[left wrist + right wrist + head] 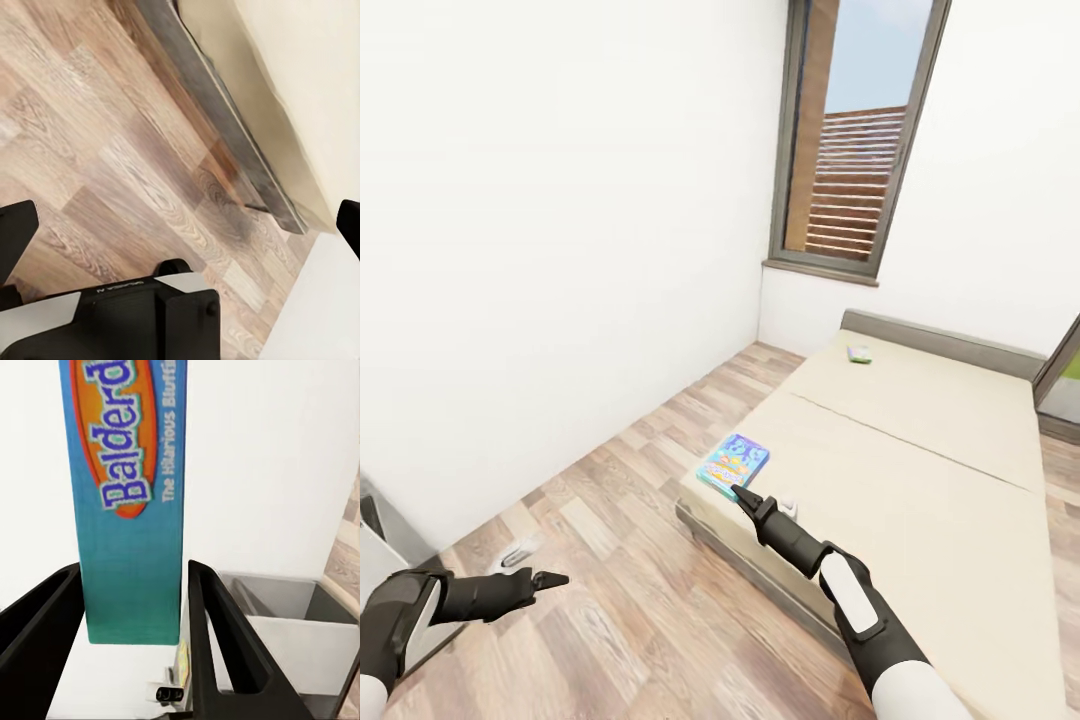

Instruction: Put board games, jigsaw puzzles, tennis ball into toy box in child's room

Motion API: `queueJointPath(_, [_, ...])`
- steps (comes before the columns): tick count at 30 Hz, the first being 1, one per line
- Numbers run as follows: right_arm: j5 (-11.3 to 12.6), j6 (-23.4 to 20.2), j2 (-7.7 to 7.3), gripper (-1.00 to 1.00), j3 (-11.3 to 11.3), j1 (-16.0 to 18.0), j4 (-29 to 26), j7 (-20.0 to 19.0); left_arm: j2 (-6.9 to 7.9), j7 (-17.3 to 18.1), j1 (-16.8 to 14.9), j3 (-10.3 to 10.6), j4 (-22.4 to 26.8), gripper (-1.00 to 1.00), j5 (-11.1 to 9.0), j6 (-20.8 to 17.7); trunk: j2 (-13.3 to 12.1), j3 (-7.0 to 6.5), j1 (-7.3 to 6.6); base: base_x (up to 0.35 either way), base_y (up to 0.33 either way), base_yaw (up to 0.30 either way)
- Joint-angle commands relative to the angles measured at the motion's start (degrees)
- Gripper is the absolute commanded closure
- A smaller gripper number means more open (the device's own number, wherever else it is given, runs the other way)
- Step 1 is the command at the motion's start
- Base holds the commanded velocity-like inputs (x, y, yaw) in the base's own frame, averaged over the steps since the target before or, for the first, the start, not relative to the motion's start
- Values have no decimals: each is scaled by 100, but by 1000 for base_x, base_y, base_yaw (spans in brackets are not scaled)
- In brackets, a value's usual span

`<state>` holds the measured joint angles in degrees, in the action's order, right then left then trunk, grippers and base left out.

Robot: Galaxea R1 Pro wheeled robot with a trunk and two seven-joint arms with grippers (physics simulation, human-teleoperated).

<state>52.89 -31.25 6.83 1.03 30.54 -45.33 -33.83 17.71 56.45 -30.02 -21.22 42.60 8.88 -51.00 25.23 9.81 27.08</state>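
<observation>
A blue board game is held up in my right gripper over the near left corner of the bed. My right gripper is at its near edge. In the right wrist view the game's teal side panel, lettered "Balderdash", stands between the two black fingers, which press on both of its faces, so the gripper is shut on it. A second board game, small and pale green, rests far up the mattress by the grey headboard. My left gripper hangs open over the wooden floor, holding nothing.
The wood floor runs between the white wall and the bed's dark frame. A small white part of my left arm shows at its wrist. White furniture stands at the left edge. A tall window is behind the bed.
</observation>
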Motion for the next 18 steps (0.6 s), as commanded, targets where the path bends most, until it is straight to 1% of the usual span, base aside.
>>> queueJointPath(1, [55,-48,3,100,11,4,-2,0,-4,53,-8,-23,3,-100,62,-33,-31,-7,-19,0,0,290])
queueJointPath(6, [55,-48,-1,100,11,4,-2,0,-4,54,-8,-23,3,-100,62,-33,-231,-97,-129,0,0,290])
queueJointPath(18, [55,-45,5,100,11,4,6,9,-4,52,-6,-23,3,-100,62,-33,-231,-97,-129,0,0,290])
